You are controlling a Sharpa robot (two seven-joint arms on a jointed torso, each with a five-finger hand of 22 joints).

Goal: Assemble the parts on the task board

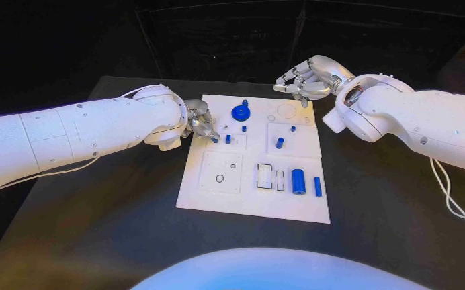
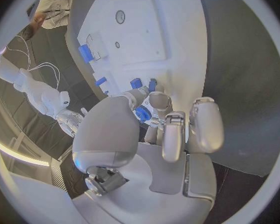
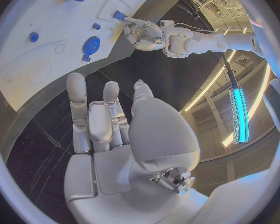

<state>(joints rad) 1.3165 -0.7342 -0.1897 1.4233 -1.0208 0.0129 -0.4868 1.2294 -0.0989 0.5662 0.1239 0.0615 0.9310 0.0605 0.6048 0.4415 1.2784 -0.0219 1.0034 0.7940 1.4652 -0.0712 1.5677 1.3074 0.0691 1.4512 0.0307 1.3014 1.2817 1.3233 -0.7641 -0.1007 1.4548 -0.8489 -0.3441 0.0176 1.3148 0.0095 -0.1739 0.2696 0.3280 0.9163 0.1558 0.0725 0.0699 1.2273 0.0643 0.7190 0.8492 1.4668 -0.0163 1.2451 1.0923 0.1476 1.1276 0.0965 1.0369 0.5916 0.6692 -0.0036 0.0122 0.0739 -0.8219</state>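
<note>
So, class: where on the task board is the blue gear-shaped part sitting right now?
In the head view, the blue gear sits near the task board's far edge, left of centre, just right of the left hand at the board's left edge.

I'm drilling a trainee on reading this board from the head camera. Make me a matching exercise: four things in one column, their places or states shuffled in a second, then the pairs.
Things:
1. blue gear
2. large blue cylinder
3. left hand
4. right hand

Places or states:
A. lying near the task board's near right corner
B. raised over the table beyond the board's far edge, holding nothing
C. at the board's left edge, fingers down by a small blue part
D. flat on the board near its far edge

Pairs: 1-D, 2-A, 3-C, 4-B
</note>
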